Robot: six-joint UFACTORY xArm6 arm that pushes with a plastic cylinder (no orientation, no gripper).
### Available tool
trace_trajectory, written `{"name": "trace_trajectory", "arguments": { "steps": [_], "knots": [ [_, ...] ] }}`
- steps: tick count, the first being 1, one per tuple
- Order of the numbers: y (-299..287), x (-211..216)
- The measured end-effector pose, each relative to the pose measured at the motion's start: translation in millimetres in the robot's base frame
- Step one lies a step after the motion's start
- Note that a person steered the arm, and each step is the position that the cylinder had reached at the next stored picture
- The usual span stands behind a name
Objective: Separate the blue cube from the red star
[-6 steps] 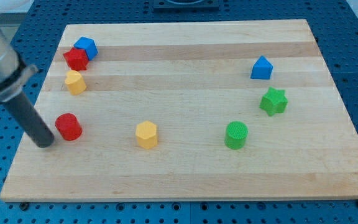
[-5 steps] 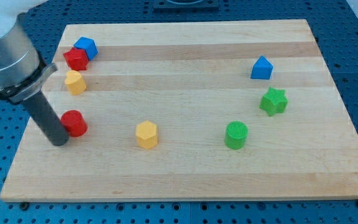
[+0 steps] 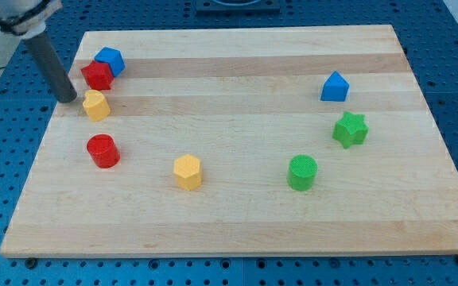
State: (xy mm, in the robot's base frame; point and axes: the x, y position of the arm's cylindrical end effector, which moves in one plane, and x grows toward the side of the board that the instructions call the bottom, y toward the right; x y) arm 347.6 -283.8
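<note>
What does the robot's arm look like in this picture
Only the end shows: a straight, smooth, dark grey rod ending at my tip, round in section, without markings or cables. At the view's top left it joins a wider pale grey cylinder, cut off by the frame. No pincer is fitted.

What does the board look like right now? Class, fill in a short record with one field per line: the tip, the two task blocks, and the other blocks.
tip: my tip at the board's left edge, just left of the yellow block, below-left of the red star
task pair: blue cube touching red star, top-left corner
lower row: red cylinder, yellow hexagon, green cylinder
right side: blue block, green star
</note>
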Motion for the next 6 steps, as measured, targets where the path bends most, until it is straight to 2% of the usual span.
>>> {"name": "trace_trajectory", "arguments": {
  "steps": [1, 2, 4, 5, 6],
  "knots": [
    [0, -36],
    [15, -48],
    [89, -49],
    [88, -49],
    [113, -42]
  ]
}}
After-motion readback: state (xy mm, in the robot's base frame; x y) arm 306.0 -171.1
